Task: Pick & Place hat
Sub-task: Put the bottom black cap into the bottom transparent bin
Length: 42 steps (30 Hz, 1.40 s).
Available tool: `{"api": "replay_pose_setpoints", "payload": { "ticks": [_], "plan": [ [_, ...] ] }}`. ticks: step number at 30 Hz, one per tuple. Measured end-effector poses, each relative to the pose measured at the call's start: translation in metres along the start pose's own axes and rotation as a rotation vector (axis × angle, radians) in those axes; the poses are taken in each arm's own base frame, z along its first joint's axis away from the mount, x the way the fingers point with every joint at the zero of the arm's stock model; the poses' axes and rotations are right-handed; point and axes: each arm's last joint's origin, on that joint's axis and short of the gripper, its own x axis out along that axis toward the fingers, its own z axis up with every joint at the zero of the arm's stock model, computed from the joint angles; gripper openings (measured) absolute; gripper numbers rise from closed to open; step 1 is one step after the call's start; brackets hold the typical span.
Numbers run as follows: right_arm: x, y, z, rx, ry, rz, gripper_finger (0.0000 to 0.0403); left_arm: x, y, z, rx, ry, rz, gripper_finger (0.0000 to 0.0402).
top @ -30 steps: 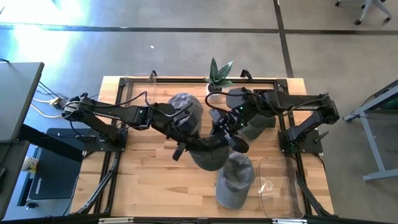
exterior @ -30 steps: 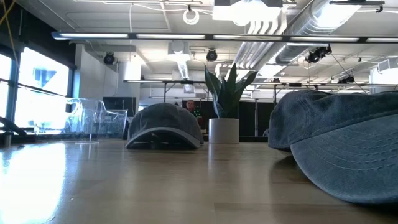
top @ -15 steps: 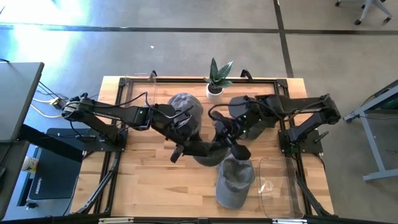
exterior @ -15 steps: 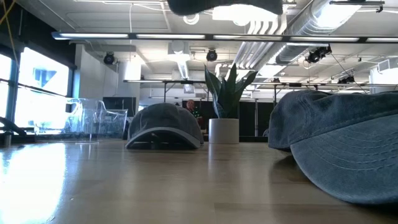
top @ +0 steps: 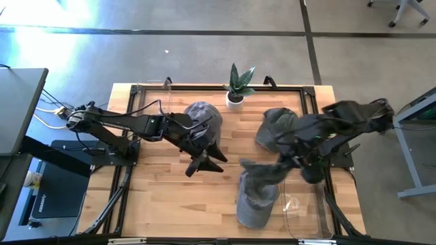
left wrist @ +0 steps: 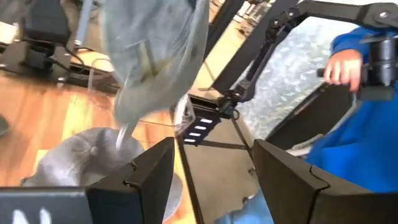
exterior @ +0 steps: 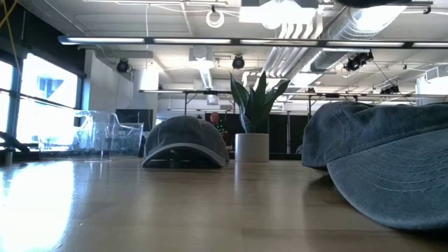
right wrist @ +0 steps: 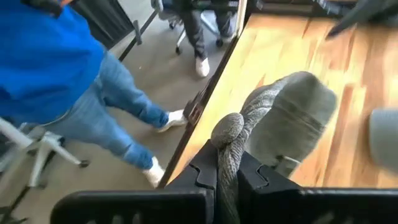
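Nearest me, at the front edge of the desk (top: 157,197), the front hat (top: 257,199) lies crown up just beside a clear bin (top: 303,197). I read that spot as the drop-off side, since a hat already rests there.

Above and just behind it hangs the carried hat (top: 276,128), up off the wood. My right hand (right wrist: 227,163) is clamped together on a bunched fold of its grey fabric, and the crown dangles free below the pinch. The thin cloth is gathered into a rope between the fingers. That explains why the hat swings loose rather than keeping its shape, and I judge the hold secure but sloppy for aiming.

At mid-desk my left hand (top: 206,162) stands with its fingers apart and holds nothing. It points toward the carried hat, so it looks like the giving side of a handover, now out of the job. I would keep it low and clear of the right arm's swing.

Further back, the back hat (top: 204,117) sits on the wood under the left arm, not yet collected. A small potted plant (top: 238,85) stands at the rear edge, well apart from the moving arm.

Beyond the desk, a person in blue (right wrist: 56,68) stands close to the front side.
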Motion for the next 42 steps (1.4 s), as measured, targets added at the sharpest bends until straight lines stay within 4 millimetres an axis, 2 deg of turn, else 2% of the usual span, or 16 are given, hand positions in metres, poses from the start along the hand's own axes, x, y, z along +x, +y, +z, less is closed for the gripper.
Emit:
{"api": "replay_pose_setpoints", "payload": {
  "ticks": [5,12,24,27,32,37,42],
  "plan": [
    [-0.022,0.024,-0.021,0.081,0.045,-0.03,0.0004,0.0,0.001,0.001,0.0,-0.02,0.038,0.0213],
    [-0.051,0.054,-0.043,0.188,-0.02,-0.069,0.0003,0.0,0.003,0.002,0.0,-0.054,0.102,0.0214],
    [-0.053,0.106,-0.089,0.1,-0.025,-0.257,0.0002,-0.001,0.007,0.004,-0.053,-0.147,0.263,0.0214],
    [-0.044,0.119,-0.113,0.075,-0.046,-0.283,0.0002,-0.002,0.008,0.004,-0.082,-0.168,0.292,0.0214],
    [-0.015,0.132,-0.162,0.025,-0.056,-0.321,0.0002,-0.002,0.009,0.005,-0.107,-0.195,0.324,0.0214],
    [0.012,0.131,-0.197,0.004,-0.07,-0.352,0.0002,-0.002,0.01,0.006,-0.115,-0.222,0.361,0.0214],
    [0.035,0.126,-0.221,-0.037,-0.119,-0.385,0.0002,-0.003,0.01,0.006,-0.142,-0.234,0.367,0.0214]
  ]
}}
